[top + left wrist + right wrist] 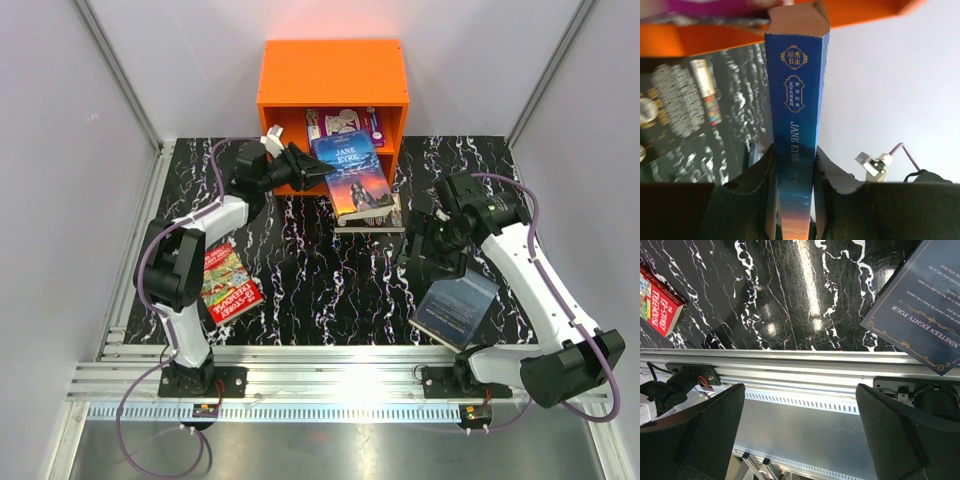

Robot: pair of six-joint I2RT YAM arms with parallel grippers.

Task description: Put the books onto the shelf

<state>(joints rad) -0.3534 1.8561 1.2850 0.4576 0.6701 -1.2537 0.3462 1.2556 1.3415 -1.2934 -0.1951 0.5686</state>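
White arms (540,272), black joints (175,272), purple cables (141,268), black wedge-shaped gripper fingers (705,435)

The Jane Eyre book (352,175) hides most of the black book (397,215) under it; the purple book (705,6) is a blur.

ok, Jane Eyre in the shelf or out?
Mostly out. Jane Eyre is tilted, its far end just at the upper opening of the shelf, its spine clamped in the left gripper.
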